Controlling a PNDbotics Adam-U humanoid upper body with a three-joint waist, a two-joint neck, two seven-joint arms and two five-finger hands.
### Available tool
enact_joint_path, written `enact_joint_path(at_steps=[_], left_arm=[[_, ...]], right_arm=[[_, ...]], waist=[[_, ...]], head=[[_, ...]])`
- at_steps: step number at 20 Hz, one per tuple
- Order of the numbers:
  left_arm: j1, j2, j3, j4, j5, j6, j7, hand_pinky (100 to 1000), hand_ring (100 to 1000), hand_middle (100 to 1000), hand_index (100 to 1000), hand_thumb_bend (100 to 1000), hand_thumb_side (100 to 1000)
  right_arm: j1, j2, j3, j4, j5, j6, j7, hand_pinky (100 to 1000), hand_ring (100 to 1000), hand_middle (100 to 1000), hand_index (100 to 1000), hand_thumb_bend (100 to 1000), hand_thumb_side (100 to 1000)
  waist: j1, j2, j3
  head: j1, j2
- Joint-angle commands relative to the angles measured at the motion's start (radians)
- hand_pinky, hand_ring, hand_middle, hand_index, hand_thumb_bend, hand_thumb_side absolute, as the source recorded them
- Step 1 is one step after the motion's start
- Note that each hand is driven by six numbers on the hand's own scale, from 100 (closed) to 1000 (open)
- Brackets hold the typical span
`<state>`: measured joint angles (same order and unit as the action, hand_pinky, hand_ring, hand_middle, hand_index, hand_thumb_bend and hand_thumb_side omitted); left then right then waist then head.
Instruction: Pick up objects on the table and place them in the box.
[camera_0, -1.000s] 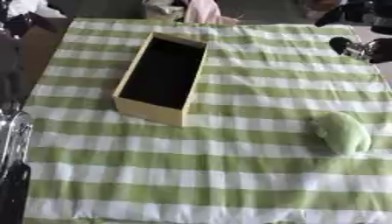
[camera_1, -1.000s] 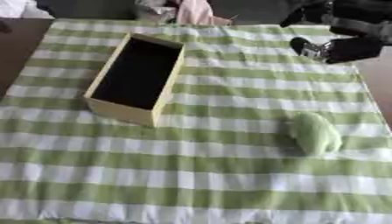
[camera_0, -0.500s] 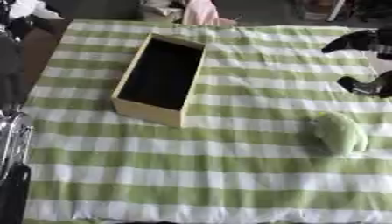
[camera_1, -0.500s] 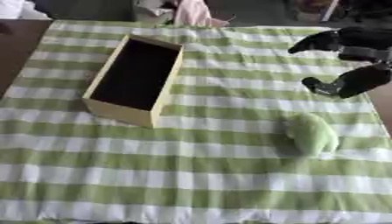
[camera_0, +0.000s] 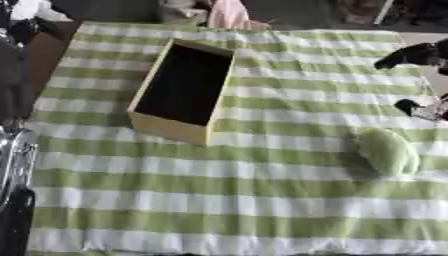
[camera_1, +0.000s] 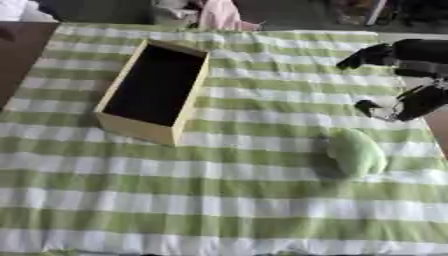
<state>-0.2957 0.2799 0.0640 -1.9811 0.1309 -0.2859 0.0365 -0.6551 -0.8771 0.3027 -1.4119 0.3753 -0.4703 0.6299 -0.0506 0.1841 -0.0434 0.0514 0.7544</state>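
The robot's right hand (camera_1: 404, 80), fingers spread and empty, hovers just above a pale green, soft-looking lump (camera_1: 354, 151) lying on the checked cloth (camera_1: 219, 200), well right of the open box (camera_1: 154, 92); probably light and squashy, best grasped across its rounded middle.

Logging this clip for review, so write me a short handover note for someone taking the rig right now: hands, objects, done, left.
Right hand: over the table's right edge, beyond the green object, fingers spread open, holding nothing.
Left hand: partly in view at the upper left edge; part of the left arm shows at the lower left edge.
Green object: a soft-looking lump lying on the checked cloth, right of centre, apart from the box.
Box: open, on the left half of the cloth, looks empty.
Done: nothing is in the box.
Left: grasp the green object, carry it left and put it into the box.
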Motion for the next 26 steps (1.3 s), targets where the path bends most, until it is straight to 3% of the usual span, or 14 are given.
enact_joint_path(at_steps=[1,10,16,19,20,21,26], left_arm=[[-0.006,0.011,0.002,-0.019,0.001,0.003,-0.001,480,852,769,710,100,734],[-0.006,0.010,0.002,-0.019,0.000,0.007,-0.005,479,855,769,710,100,731],[-0.003,0.010,0.002,-0.019,-0.001,0.010,-0.006,479,856,769,710,100,730],[0.000,0.011,0.002,-0.019,-0.001,0.012,-0.007,479,856,769,710,100,731],[0.001,0.011,0.001,-0.019,-0.001,0.012,-0.008,479,856,769,710,100,731],[0.002,0.011,0.001,-0.019,-0.001,0.012,-0.008,479,856,769,710,100,731],[0.002,0.011,0.000,-0.019,-0.001,0.013,-0.010,478,857,769,710,100,731]], right_arm=[[-0.002,-0.048,-0.017,-0.009,-0.020,0.006,0.007,966,893,890,1000,168,602],[0.050,-0.034,0.002,0.026,-0.040,0.021,0.039,941,888,887,1000,137,523],[0.082,-0.039,0.004,0.011,-0.078,0.026,0.063,948,885,885,1000,139,551],[0.096,-0.046,0.009,-0.003,-0.069,0.015,0.065,960,890,887,1000,153,557],[0.102,-0.048,0.009,-0.007,-0.063,0.011,0.063,961,891,887,1000,228,536],[0.107,-0.049,0.010,-0.010,-0.057,0.006,0.061,962,892,888,1000,157,572],[0.126,-0.047,0.009,-0.023,0.000,-0.008,0.034,976,897,894,1000,181,579]], waist=[[0.000,-0.018,-0.003],[0.000,-0.015,-0.001],[-0.001,-0.018,-0.003],[-0.003,-0.023,-0.005],[-0.004,-0.024,-0.006],[-0.004,-0.024,-0.006],[-0.003,-0.024,-0.005]], head=[[0.003,0.004],[0.001,0.002],[0.002,0.007],[0.004,0.012],[0.005,0.013],[0.006,0.014],[0.007,0.013]])
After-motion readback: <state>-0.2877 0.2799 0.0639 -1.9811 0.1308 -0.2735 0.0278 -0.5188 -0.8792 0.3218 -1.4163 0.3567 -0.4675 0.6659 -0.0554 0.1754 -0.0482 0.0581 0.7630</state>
